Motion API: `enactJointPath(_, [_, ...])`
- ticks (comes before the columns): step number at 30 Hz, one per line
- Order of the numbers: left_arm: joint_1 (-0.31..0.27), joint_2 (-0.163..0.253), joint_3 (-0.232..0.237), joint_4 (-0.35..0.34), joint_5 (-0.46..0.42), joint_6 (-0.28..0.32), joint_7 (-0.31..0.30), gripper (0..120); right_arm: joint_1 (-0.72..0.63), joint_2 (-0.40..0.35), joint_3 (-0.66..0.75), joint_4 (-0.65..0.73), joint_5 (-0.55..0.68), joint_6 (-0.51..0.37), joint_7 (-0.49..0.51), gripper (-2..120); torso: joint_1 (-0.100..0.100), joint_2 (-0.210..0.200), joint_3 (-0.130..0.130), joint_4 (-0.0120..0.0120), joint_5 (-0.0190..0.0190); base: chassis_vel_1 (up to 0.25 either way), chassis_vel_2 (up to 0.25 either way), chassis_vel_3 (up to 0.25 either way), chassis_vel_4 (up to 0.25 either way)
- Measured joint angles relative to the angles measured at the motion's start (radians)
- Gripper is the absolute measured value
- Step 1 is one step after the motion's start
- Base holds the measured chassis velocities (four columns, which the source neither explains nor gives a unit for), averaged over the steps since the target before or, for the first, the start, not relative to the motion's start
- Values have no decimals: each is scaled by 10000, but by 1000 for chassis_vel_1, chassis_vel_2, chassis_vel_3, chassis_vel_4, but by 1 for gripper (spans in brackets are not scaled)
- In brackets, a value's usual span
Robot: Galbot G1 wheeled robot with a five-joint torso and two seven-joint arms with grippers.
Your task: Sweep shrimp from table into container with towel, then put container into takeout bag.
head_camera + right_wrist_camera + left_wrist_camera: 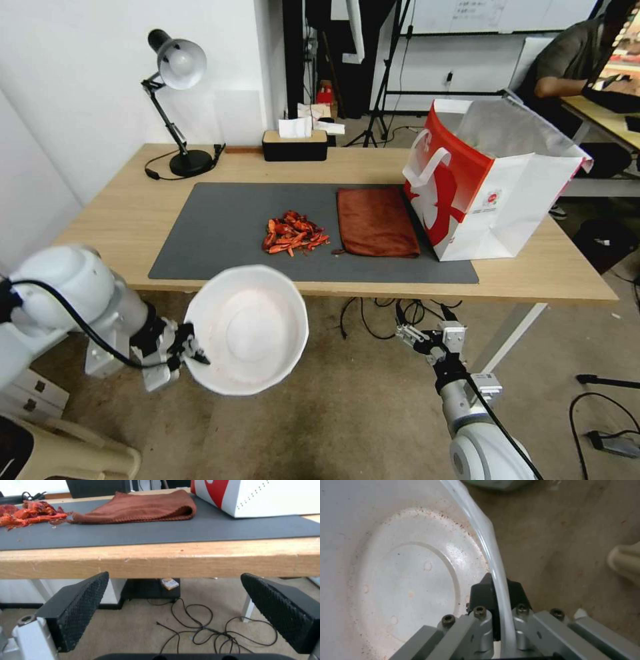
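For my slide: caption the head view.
Left gripper holds the bowl below the table edge; shrimp and towel wait.

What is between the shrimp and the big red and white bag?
The brown towel lies flat on the grey mat, between the shrimp and the takeout bag. The head view shows it.

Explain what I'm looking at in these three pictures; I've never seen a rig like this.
A two-armed wheeled robot. The wide picture is from its head camera; the others sit on each wrist. On the table, on a grey mat, lie red shrimp, a folded brown towel and a red-and-white takeout bag. The left end effector pinches the rim of an empty white container, held below the table's near edge; the left wrist camera looks into it. The right end effector hangs open and empty below the table edge.
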Motion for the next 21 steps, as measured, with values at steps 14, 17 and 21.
enactJointPath(14, [-506,-2248,1025,3115,607,-304,-33,0,430,-268,-504,1051,1269,-247,37,100,0,0,1,-4,-1,0,0,0,0])
enactJointPath(17, [-825,-2341,1313,3397,474,-165,-146,0,812,-541,-828,1244,1904,-401,211,100,0,0,2,-1,-1,0,0,0,0])
enactJointPath(21, [-1135,-2536,1541,3684,195,-15,-179,0,1848,-1201,-1396,1237,2782,-1008,510,100,0,0,2,1,1,0,0,0,0])
